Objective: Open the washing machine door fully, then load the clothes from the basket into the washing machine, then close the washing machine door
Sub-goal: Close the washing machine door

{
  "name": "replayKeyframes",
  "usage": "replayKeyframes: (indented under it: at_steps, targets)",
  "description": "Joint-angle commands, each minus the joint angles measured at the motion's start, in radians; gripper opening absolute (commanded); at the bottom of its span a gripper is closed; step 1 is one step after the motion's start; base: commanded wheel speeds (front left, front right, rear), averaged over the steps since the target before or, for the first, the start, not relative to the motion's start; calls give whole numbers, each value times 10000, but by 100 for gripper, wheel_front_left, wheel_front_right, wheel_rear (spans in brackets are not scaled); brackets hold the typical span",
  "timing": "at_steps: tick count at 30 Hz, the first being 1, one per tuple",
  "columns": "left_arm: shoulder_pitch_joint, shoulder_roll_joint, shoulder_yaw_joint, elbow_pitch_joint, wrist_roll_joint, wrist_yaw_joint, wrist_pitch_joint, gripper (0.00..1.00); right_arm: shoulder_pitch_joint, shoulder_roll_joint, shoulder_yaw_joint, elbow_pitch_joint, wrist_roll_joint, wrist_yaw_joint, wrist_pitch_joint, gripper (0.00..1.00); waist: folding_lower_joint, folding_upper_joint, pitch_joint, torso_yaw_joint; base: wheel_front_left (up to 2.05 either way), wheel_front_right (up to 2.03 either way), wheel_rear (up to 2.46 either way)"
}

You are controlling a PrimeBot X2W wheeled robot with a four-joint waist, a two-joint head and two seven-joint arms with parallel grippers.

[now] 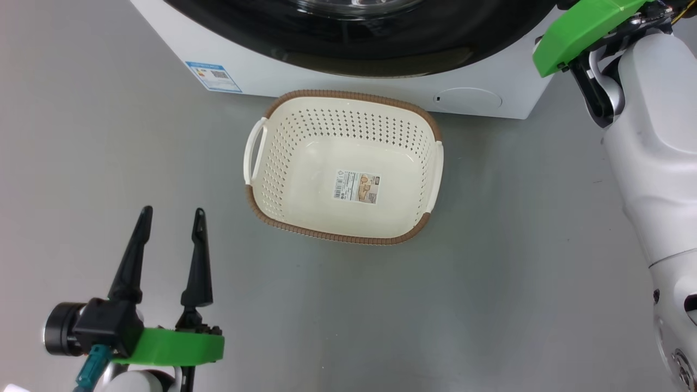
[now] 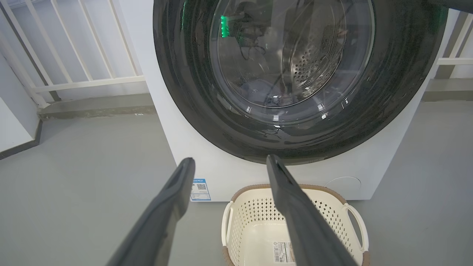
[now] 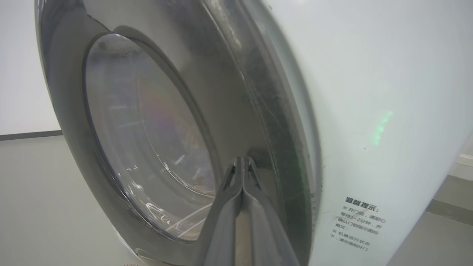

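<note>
- The washing machine [image 1: 305, 76] lies along the head view's 12 o'clock edge. Its glossy black washing machine door [image 1: 370, 49] sits against the white front.
- The basket [image 1: 348, 97] stands on the grey floor [image 1: 517, 283] at the centre, just in front of the machine, and a product label [image 1: 356, 187] shows on its bottom.
- From the basket, a blue label sticker [image 1: 213, 76] sits at 11 o'clock and the round filter cover [image 1: 471, 99] at 1 o'clock.
- The left gripper [image 1: 172, 211] hovers at 7 o'clock, well apart from the basket, with its fingers spread wide and holding nothing.
- In the right wrist view, the right gripper [image 3: 242, 159] has its fingers pressed together with nothing between them. Its tips are at the door's black ring, at 4 o'clock from the glass window [image 3: 147, 129]; whether they touch it I cannot tell.
- In the left wrist view, a dim bluish patch [image 2: 258, 88] shows low behind the glass; whether it is clothing I cannot tell.
</note>
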Motion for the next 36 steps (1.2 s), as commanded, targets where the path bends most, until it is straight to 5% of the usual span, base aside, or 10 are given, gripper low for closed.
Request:
replayKeyframes:
  at_steps: [1,15,33,34,35,36]
  targets:
    - [-258,150,402,-174,90,-56,-80,100,-220,276,36,-156,-69,12,-97,0,0,0,-3,-15,0,0,0]
    - [-224,78,600,-56,303,-154,-80,100,528,407,756,-569,243,12,-169,0,0,0,-323,-271,0,0,0]
    - [346,195,764,370,454,-506,-80,100,5657,333,-161,-4489,697,12,-171,0,0,0,-1915,-1182,0,0,0]
    - [396,211,763,413,446,-523,-80,100,6004,386,-263,-4657,702,12,-171,2,0,0,-2022,-1229,0,0,0]
    - [447,233,768,451,443,-535,-80,100,6335,428,-360,-4820,685,12,-171,25,0,0,-2129,-1279,0,0,0]
    - [447,233,768,451,443,-535,-80,100,6335,428,-360,-4820,685,12,-171,25,0,0,-2129,-1279,0,0,0]
